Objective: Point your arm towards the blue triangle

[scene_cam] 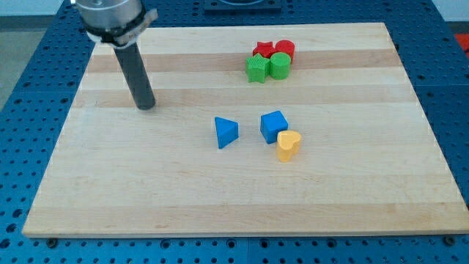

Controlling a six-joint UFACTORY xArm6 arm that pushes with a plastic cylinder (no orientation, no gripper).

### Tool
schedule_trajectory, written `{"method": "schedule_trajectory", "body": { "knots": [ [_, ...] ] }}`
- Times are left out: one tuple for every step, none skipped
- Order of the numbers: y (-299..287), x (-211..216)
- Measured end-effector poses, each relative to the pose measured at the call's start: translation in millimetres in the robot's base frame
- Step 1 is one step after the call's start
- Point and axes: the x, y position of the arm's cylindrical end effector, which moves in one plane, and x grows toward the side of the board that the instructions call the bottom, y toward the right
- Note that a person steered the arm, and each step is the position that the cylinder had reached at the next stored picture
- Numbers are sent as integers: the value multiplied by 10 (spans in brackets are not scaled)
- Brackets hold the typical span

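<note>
1. On a blue pegboard bench (29, 81) lies a pale wooden board (242, 198), the largest thing in view, filling most of the frame.
2. At the view's upper left the arm's grey metal head (111, 16) hangs over the board's corner, and the dark rod (136, 73) runs straight down from it.
3. My tip (147, 107) rests on the board's left part, well apart from every block. The rod has no jaws at all, so nothing is grasped or released.
4. Near the view's top, right of centre, four blocks huddle together and touch: a red star (262, 50), a red cylinder (285, 50), a green star (256, 70) and a green cylinder (280, 65).
5. Near the board's middle stands a blue cube (273, 125), with a yellow heart (288, 145) touching it at its lower right.
6. The blue triangle (226, 132) sits just left of the blue cube, apart from it, around the centre of the board. It lies to the right of my tip and a little lower in the view, with bare wood between the two.
</note>
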Motion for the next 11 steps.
{"method": "schedule_trajectory", "body": {
  "knots": [
    [140, 315],
    [192, 399],
    [192, 437],
    [213, 745],
    [379, 1012],
    [650, 1119],
    [888, 1123],
    [1111, 1098],
    [1285, 1011],
    [1304, 842],
    [1257, 675]
  ]
}}
